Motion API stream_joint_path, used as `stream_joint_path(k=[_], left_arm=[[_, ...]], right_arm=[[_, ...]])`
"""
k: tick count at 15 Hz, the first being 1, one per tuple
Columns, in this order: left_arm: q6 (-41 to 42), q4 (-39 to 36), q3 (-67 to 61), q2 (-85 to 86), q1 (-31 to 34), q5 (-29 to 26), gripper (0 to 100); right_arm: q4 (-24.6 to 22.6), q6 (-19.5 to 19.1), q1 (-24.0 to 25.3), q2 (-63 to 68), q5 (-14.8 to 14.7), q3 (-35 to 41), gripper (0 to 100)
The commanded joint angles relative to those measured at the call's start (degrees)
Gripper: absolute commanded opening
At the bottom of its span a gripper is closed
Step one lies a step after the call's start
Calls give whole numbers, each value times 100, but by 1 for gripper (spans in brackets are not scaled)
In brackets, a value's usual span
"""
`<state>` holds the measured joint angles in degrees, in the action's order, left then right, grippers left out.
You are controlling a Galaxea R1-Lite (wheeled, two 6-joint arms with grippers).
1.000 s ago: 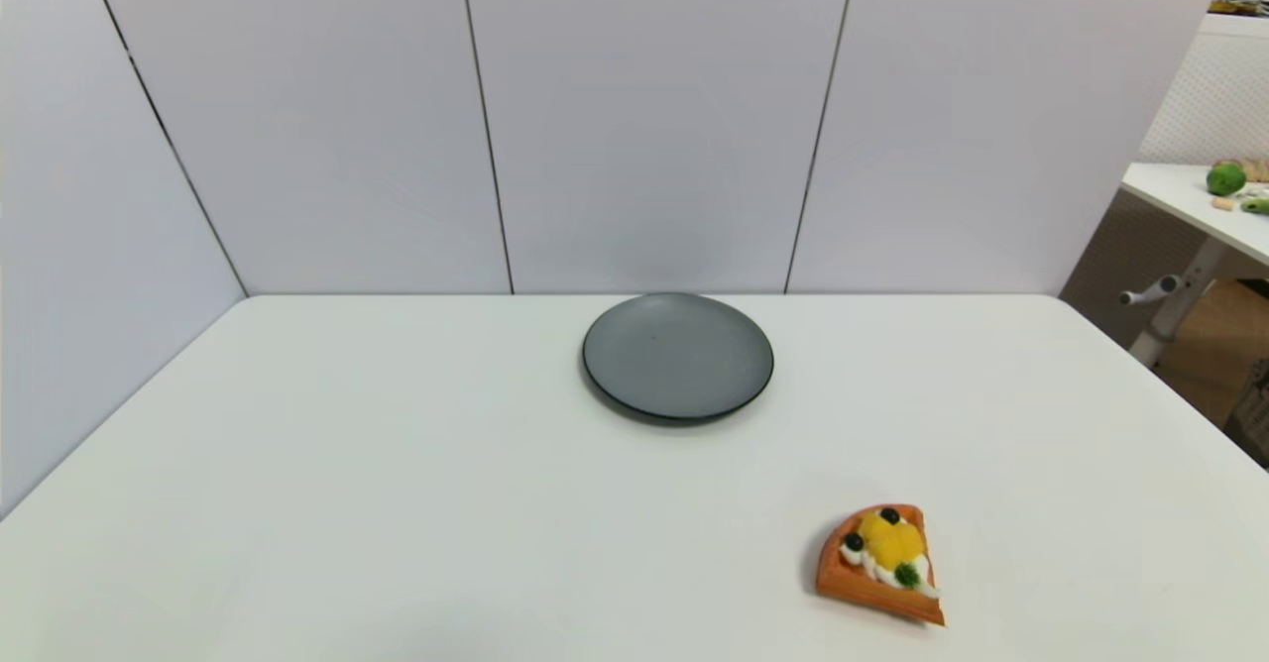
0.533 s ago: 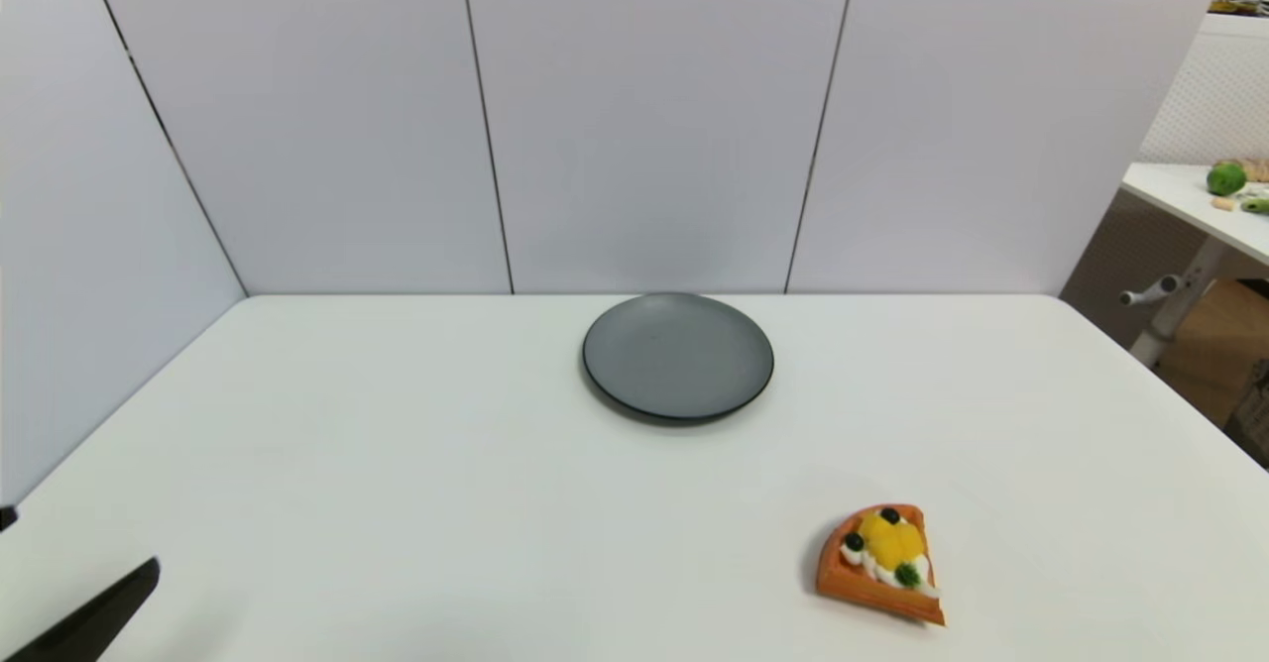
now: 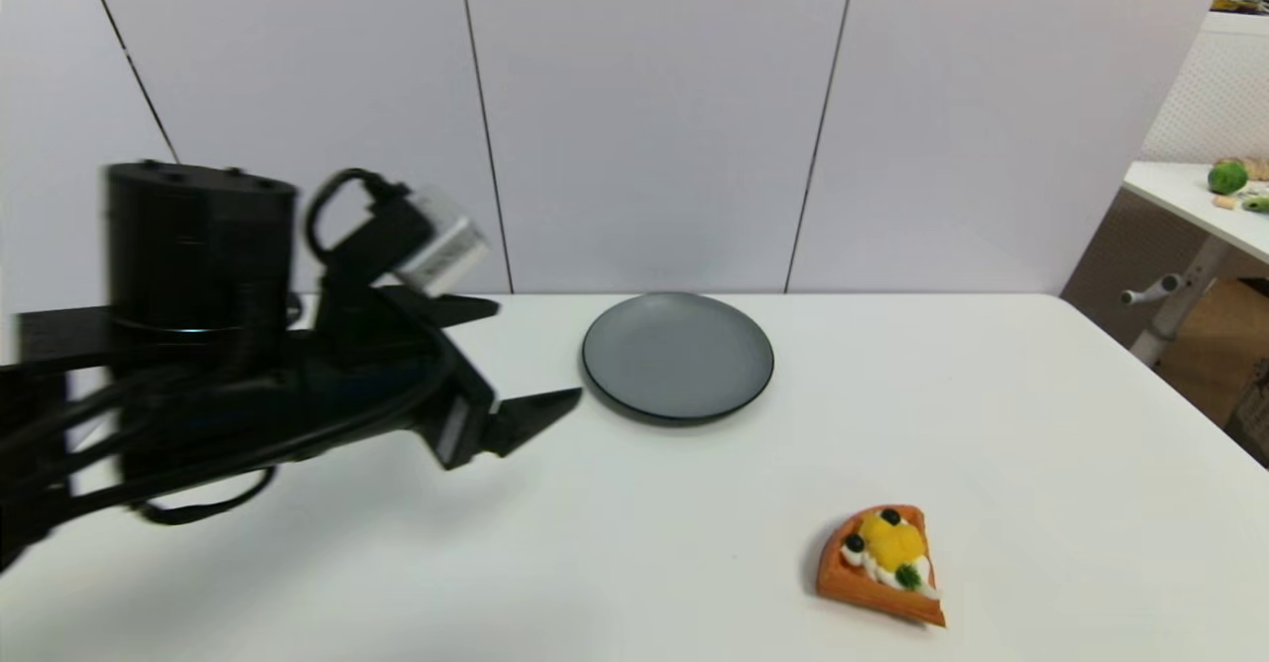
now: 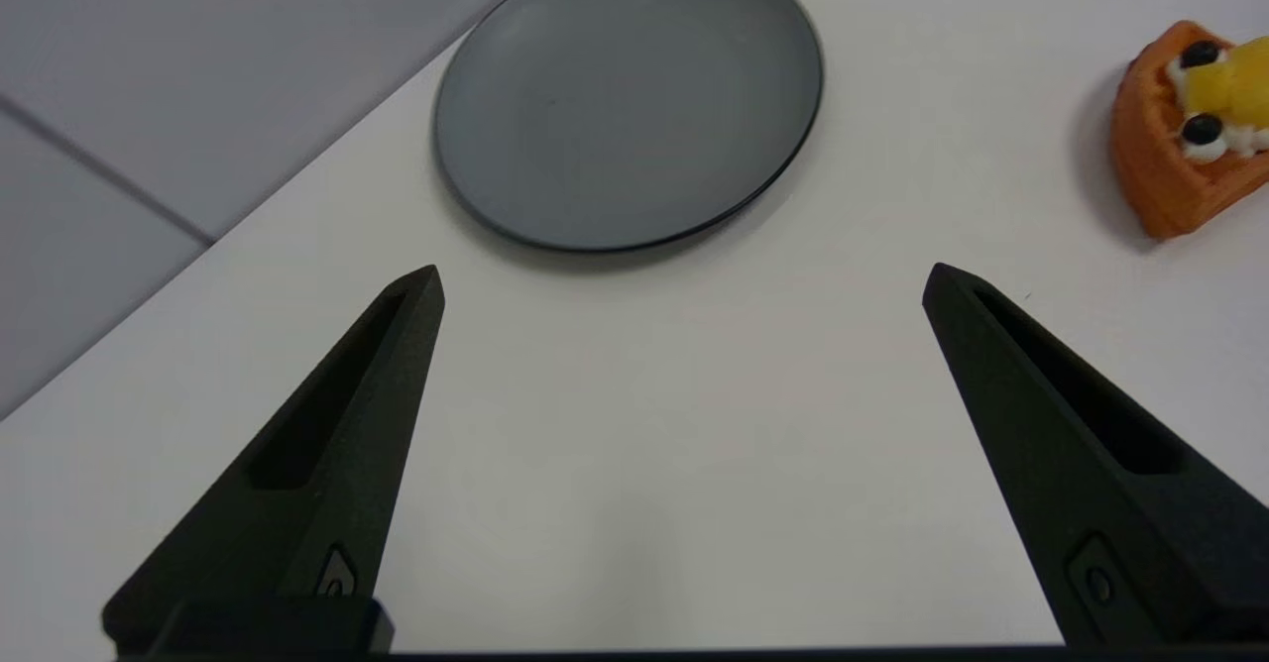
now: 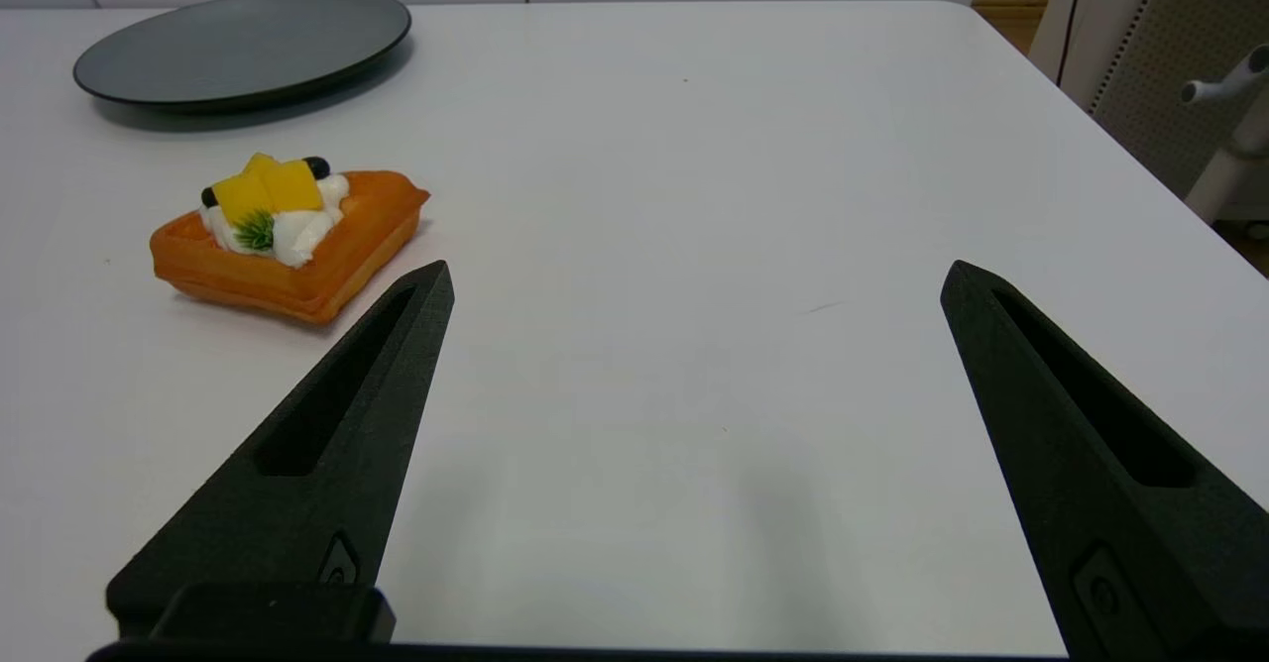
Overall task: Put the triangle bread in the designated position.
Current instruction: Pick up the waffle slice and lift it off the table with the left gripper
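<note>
The triangle bread [image 3: 880, 563] lies flat on the white table at the front right, an orange wedge with yellow, cream, black and green toppings; nothing touches it. My left gripper [image 3: 535, 355] hovers open and empty above the table, just left of the grey plate [image 3: 677, 357]. In the left wrist view the left gripper [image 4: 684, 271] faces the plate [image 4: 625, 97], with the bread [image 4: 1180, 137] off to one side. The right gripper [image 5: 699, 266] is open and empty near the front right, the bread [image 5: 288, 231] beside one finger. No mark shows the designated position.
White wall panels close off the table at the back and left. The table's right edge [image 3: 1170, 385] drops off toward a second table [image 3: 1190, 196] carrying green items. The plate [image 5: 243, 43] carries nothing.
The left arm has swung in from the lower left corner to above the table beside the plate. The bread and plate have not moved.
</note>
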<state>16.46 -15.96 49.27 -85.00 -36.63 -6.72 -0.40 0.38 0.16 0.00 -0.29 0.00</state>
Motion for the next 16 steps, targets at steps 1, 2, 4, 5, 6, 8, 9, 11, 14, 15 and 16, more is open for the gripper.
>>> stream_joint_path(k=[1, 2, 4, 5, 6, 8, 9, 11, 14, 15, 16], left_arm=[[68, -716, 1269, -2530, -1557, -40, 100], [77, -716, 1357, -2723, -1672, -40, 100], [77, -681, 1594, -2925, -1812, -14, 100], [77, -610, 1708, -2987, -1865, 21, 100], [68, -435, 1875, -3031, -1909, 100, 100], [68, 5, 2227, -3083, -1997, 250, 100], [51, 269, 2420, -3083, -2014, 250, 100], [-178, 1077, 2948, -3110, -2094, 250, 100], [-591, 2185, 4081, -3365, -2225, 250, 100], [-767, 2457, 4389, -3470, -2296, 250, 100], [-951, 2694, 4688, -3584, -2366, 250, 100]], right_arm=[[-4, 6, 2, 9, 3, 9, 100], [-4, 6, 2, 9, 3, 9, 100], [-4, -3, 2, 9, 3, 9, 100], [5, -3, 2, 9, 3, 9, 100], [-4, 6, 2, 9, 3, 9, 100], [5, 6, 2, 9, 3, 9, 100], [-4, 6, 2, 9, 3, 9, 100], [-4, -3, 2, 9, 3, 9, 100], [-4, 6, 2, 9, 3, 9, 100], [-4, 6, 2, 9, 3, 9, 100], [-4, -3, 2, 9, 3, 9, 100]])
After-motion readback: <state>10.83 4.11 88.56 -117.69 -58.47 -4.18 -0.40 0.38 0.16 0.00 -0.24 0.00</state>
